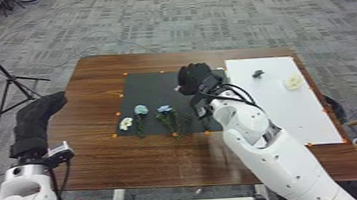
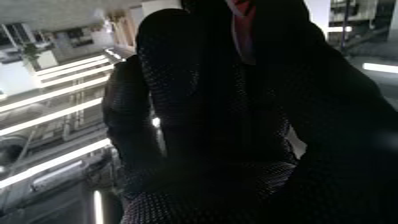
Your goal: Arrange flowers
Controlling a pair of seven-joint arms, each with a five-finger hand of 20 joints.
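Over the black mat [image 1: 143, 90], toward its right edge, is my right hand [image 1: 194, 77]. In the right wrist view, my right hand [image 2: 204, 110] has its fingers and thumb close around a pink-red thing [image 2: 242, 32], mostly hidden by the glove. Along the mat's front lie a white flower [image 1: 126, 123], a pale blue flower [image 1: 141, 110] and a blue flower [image 1: 165, 109], with green stems toward the table's front. A cream flower [image 1: 292, 82] and a small dark item [image 1: 258, 74] lie on the white board [image 1: 287, 116]. My left hand [image 1: 40, 114] has relaxed fingers beside the table's left edge.
The brown table [image 1: 99, 168] carries the mat and the board side by side, with small orange marks around them. My right forearm crosses the table between them. A black tripod [image 1: 12, 78] stands on the floor at the left, and chair parts are beyond the right edge.
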